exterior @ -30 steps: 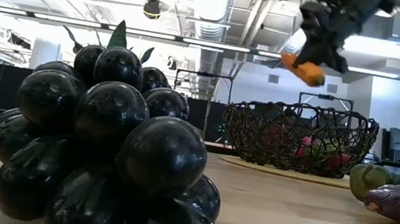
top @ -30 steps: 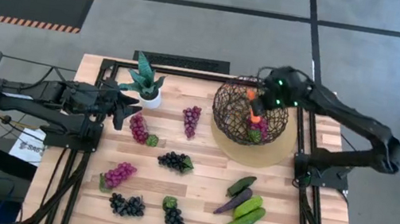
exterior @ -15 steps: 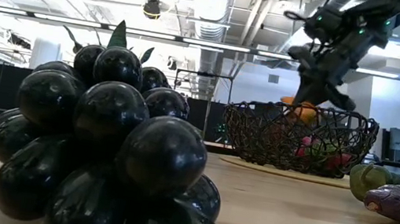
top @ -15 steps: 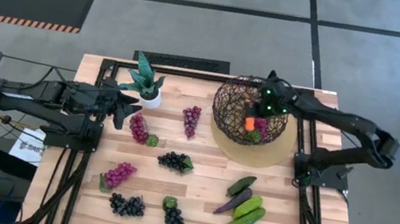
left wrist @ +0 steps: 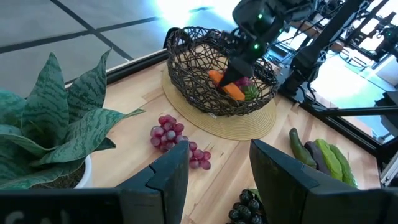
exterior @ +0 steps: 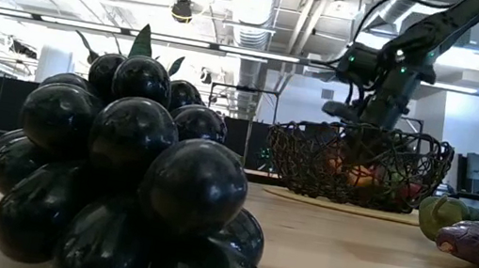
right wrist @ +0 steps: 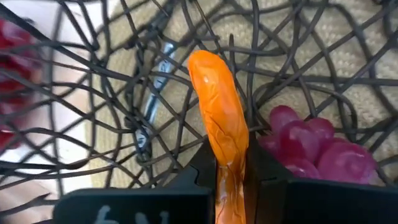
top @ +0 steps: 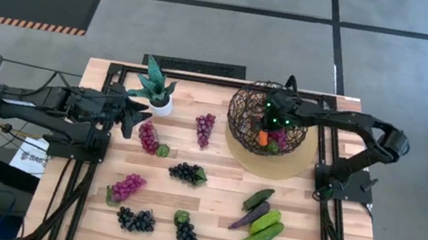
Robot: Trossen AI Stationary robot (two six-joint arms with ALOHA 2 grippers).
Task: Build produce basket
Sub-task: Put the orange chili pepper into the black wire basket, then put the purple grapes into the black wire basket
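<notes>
**Carrot held down inside the basket**

Right gripper (top: 265, 131) reaches into the basket (top: 241, 124) from above, jaws pinched narrow on the orange carrot (right wrist: 219, 144). Right wrist view: carrot clamped between the two dark fingers (right wrist: 202, 165), its free end pointing out over the wire weave. A magenta grape bunch (right wrist: 317, 149) lies on the basket floor just beside it. Low view shows the carrot (exterior: 359, 176) low behind the wire wall, gripper body above the rim.

Basket sits on a flat tan disc (top: 297, 165) at the table's far right side.

Left gripper (top: 136, 114) hangs above the table near the potted plant (top: 155, 86), jaws part open, holding nothing. A magenta grape bunch (top: 148, 137) lies just beside it.

Still on the table (top: 206, 226): purple grapes (top: 205, 128) mid-table, black grapes (top: 187, 172), another magenta bunch (top: 127, 186), two more black bunches (top: 135, 220) (top: 186, 234) at the near edge. Cucumbers (top: 264, 229) and the eggplant (top: 249, 216) lie together, near right, well apart from the basket.
</notes>
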